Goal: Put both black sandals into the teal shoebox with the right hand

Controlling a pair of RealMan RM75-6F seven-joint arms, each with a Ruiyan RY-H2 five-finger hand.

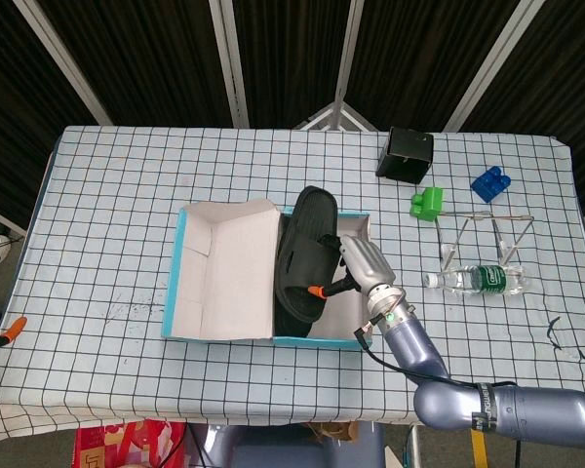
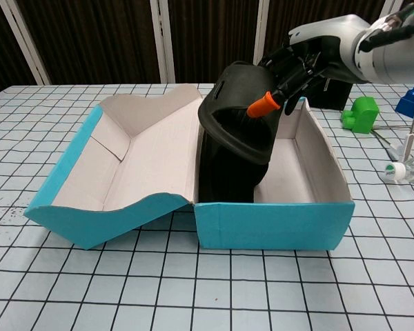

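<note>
The teal shoebox lies open mid-table, its lid flap spread to the left. One black sandal stands on edge inside the box against its left wall. A second black sandal sits tilted above it, partly over the box rim. My right hand grips this upper sandal from the right side, an orange fingertip pressed against its strap. The left hand shows only at the head view's left edge.
A small black box, a green block and a blue block stand at the back right. A clear stand and a lying water bottle are right of the shoebox. An orange-tipped finger of my left hand shows at the left edge.
</note>
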